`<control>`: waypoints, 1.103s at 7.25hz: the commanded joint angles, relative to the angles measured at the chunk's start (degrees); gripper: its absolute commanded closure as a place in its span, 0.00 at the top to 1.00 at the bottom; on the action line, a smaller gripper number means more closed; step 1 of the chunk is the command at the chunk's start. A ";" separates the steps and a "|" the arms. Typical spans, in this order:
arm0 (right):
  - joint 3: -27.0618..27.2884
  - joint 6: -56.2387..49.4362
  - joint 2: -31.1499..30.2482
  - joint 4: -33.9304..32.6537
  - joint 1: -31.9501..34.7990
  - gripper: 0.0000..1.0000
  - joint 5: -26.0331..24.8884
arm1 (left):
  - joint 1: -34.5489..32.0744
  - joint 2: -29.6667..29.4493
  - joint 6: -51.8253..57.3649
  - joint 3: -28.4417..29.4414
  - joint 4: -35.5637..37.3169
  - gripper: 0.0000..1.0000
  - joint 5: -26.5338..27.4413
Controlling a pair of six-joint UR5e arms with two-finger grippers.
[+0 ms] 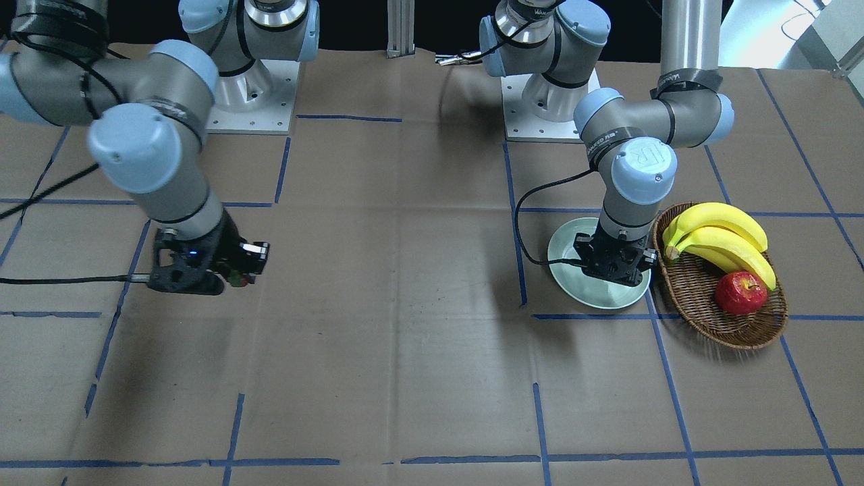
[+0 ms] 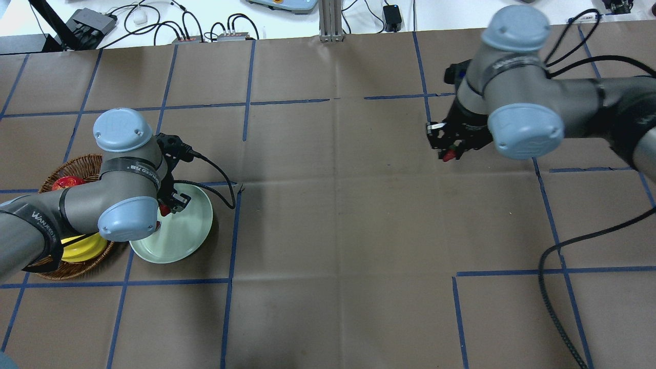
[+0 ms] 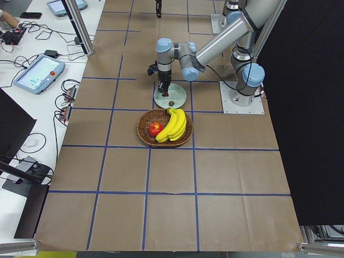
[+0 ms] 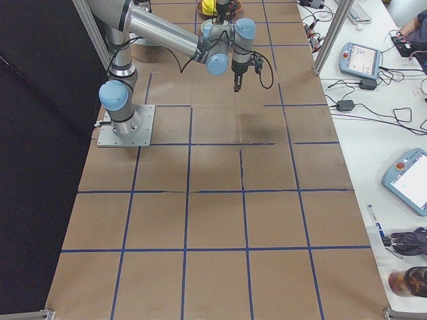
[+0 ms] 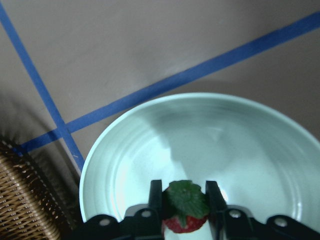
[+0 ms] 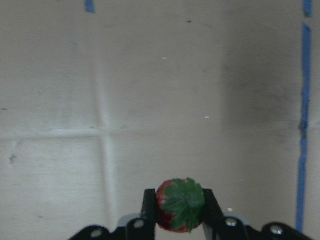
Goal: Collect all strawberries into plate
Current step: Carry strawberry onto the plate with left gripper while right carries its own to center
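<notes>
Left wrist-mounted: strawberry point(image 5: 186, 207) pinched in left claw point(image 5: 185, 193), over plate point(image 5: 240, 140).

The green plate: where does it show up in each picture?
Front-facing: plate right of centre.
Overhead: plate lower left.
Exterior left: plate upper middle.
Exterior right: plate partly visible at top edge.
Left wrist: plate fills lower half.
Right wrist: not in it.
Landmark: the wicker basket beside it.

Strawberry point(image 5: 186, 206), green cap, in left hand point(image 5: 184, 191) above pale mint plate point(image 5: 127, 165); second strawberry point(image 6: 179, 206) in right hand point(image 6: 178, 196), well apart.
</notes>
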 commanded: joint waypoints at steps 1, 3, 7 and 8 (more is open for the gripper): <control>-7.14 15.28 9.73 -3.73 13.42 0.05 0.15 | 0.55 0.11 -0.03 -0.53 0.40 0.90 -0.48; -12.08 23.48 18.26 -7.95 19.34 0.05 0.15 | 0.72 0.29 -0.12 -0.53 0.05 0.89 -4.52; -12.71 23.51 20.32 -8.23 18.66 0.99 0.07 | 0.03 1.25 -4.84 -0.53 -0.13 0.89 -13.84; -12.89 23.51 19.19 -7.54 17.62 1.00 1.63 | -0.50 1.95 -8.69 -0.44 -0.13 0.89 -14.02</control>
